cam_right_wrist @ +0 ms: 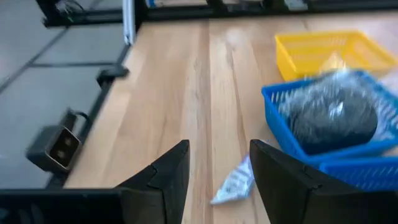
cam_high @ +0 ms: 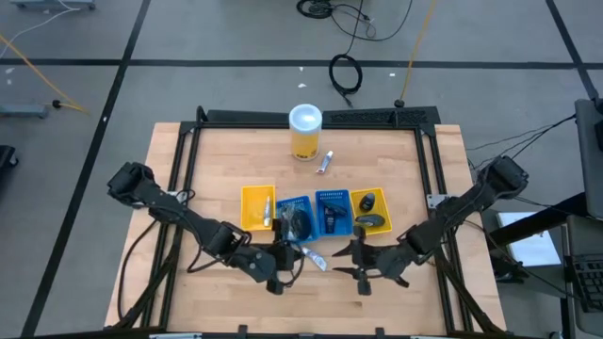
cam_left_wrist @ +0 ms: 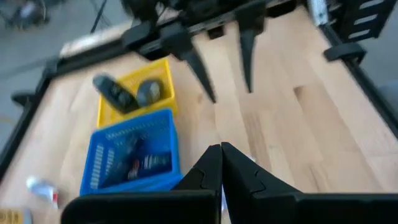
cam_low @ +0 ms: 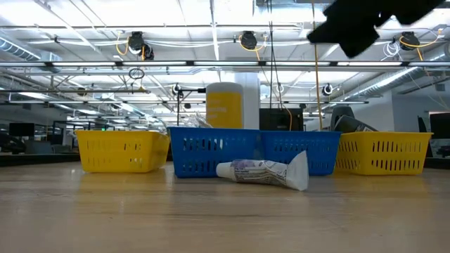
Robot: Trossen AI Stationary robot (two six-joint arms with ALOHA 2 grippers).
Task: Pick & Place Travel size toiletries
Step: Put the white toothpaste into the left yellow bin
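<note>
High view: a wooden table (cam_high: 188, 169) is carrying a row of four trays, reading from the left arm's side to the right arm's: a yellow tray (cam_high: 257, 206), a blue tray (cam_high: 294, 218) holding dark wrapped items, a second blue tray (cam_high: 332, 212), and a second yellow tray (cam_high: 369, 209) holding two dark oval pieces (cam_high: 368, 201). A tall yellow canister (cam_high: 304, 133) with a white lid is standing behind the row, with a small white tube (cam_high: 326, 162) lying just beside it. A white tube with blue marks (cam_high: 315, 259) is lying on the bare wood just in front of the blue trays; in the low view this tube (cam_low: 264, 172) is resting flat, crimped end raised. The left gripper (cam_high: 275, 274) is hovering near the front edge with its jaws pressed together and nothing between them, as the left wrist view (cam_left_wrist: 221, 163) confirms. The right gripper (cam_high: 363, 270) is hovering beside it, fingers standing partly apart and holding nothing; in the right wrist view (cam_right_wrist: 219, 165) the tube (cam_right_wrist: 234, 182) is showing between them, lying on the table below.
</note>
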